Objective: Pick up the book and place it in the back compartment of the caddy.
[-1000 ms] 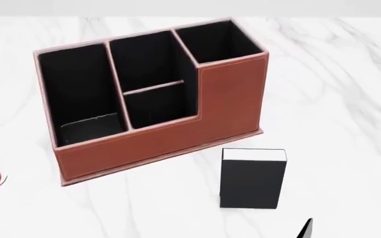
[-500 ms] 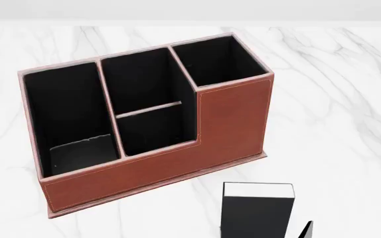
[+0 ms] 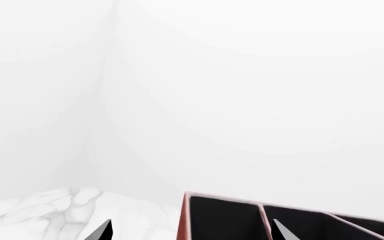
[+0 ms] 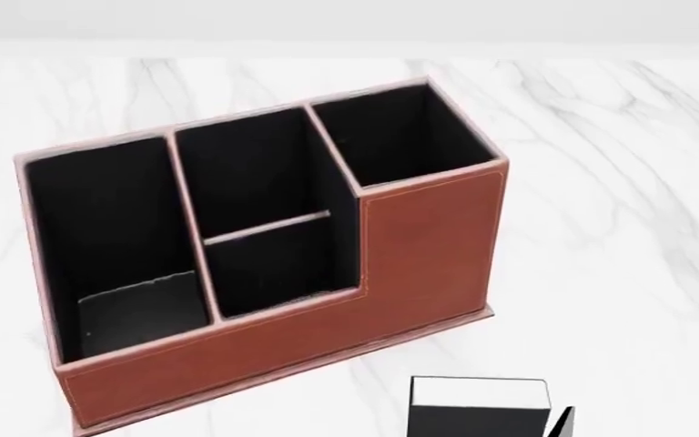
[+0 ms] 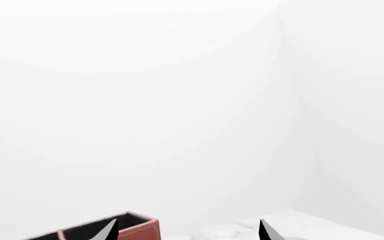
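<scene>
Book (image 4: 480,405) upright on the marble table (image 4: 617,228), just in front of the caddy (image 4: 265,246), ungrasped. Back compartment (image 4: 252,173) empty. Left gripper (image 3: 188,232) and right gripper (image 5: 186,231) spread wide, holding nothing. Grasp, lift and placement all still ahead.

Leather-look caddy (image 4: 429,237) (matt black lining)

Black hardback book (image 4: 480,410) standing upright in front of the reddish-brown leather-look caddy (image 4: 429,255).
White page edges face up; the caddy's small black-lined back compartment (image 4: 252,173) holds nothing.
</scene>
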